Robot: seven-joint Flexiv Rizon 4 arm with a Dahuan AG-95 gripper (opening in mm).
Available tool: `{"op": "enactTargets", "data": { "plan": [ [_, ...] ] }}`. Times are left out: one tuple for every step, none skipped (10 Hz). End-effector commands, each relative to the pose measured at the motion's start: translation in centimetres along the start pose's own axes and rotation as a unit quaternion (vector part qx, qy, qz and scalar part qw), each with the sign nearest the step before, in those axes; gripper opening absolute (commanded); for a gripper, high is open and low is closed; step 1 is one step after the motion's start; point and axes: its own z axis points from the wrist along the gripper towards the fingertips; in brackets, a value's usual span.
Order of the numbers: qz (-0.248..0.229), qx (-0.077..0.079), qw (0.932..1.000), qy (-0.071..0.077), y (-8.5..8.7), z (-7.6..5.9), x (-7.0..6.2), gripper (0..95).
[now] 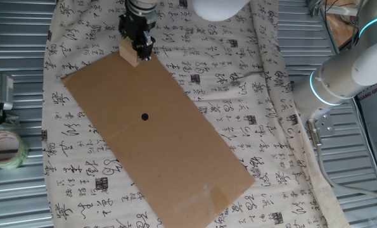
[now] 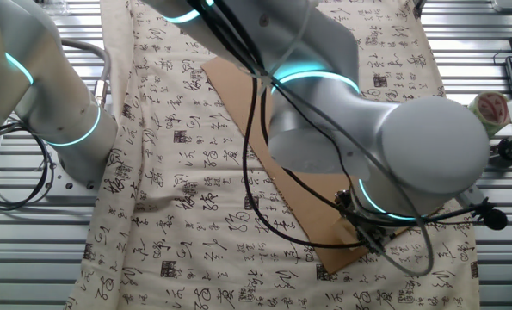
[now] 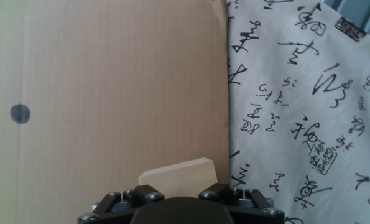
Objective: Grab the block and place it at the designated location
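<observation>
The block (image 1: 130,54) is a tan wooden cube at the far corner of the brown cardboard sheet (image 1: 175,152). My gripper (image 1: 137,43) stands over it with a finger on each side, shut on it. In the hand view the block (image 3: 177,173) sits between my fingers at the bottom of the frame, near the cardboard's right edge (image 3: 110,68). The designated location, a small black dot (image 1: 144,116), lies mid-sheet, well apart from the block; it shows at the left in the hand view (image 3: 20,113). In the other fixed view my arm's cables only partly hide the gripper and block.
The white cloth with black calligraphy (image 1: 239,82) covers the table under the cardboard. A roll of clear tape (image 1: 4,149) and a metal fixture (image 1: 4,92) sit off the cloth at the left. The arm's base (image 1: 346,76) is at the right.
</observation>
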Motion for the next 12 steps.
{"op": "enactTargets", "data": {
  "plan": [
    [-0.017,-0.001,0.9999,-0.001,0.07,-0.05,0.04,0.0],
    [-0.019,-0.002,0.9998,-0.001,0.07,-0.05,0.04,0.0],
    [-0.026,-0.004,0.9997,-0.001,0.07,-0.05,0.04,0.0],
    [-0.029,-0.004,0.9996,0.001,0.07,-0.05,0.04,0.0],
    [-0.034,-0.007,0.9994,0.002,0.07,-0.05,0.04,0.0],
    [-0.041,-0.010,0.9991,0.005,0.07,-0.05,0.04,0.0],
    [-0.043,-0.010,0.9990,0.007,0.07,-0.05,0.04,0.0],
    [-0.043,-0.006,0.9990,0.009,0.07,-0.05,0.04,0.0],
    [-0.043,-0.004,0.9990,0.010,0.07,-0.05,0.04,0.0],
    [-0.042,-0.002,0.9991,0.009,0.07,-0.05,0.04,0.0],
    [-0.040,0.002,0.9992,0.006,0.07,-0.05,0.04,0.0],
    [-0.037,0.003,0.9993,0.005,0.07,-0.05,0.04,0.0]
  ]
}}
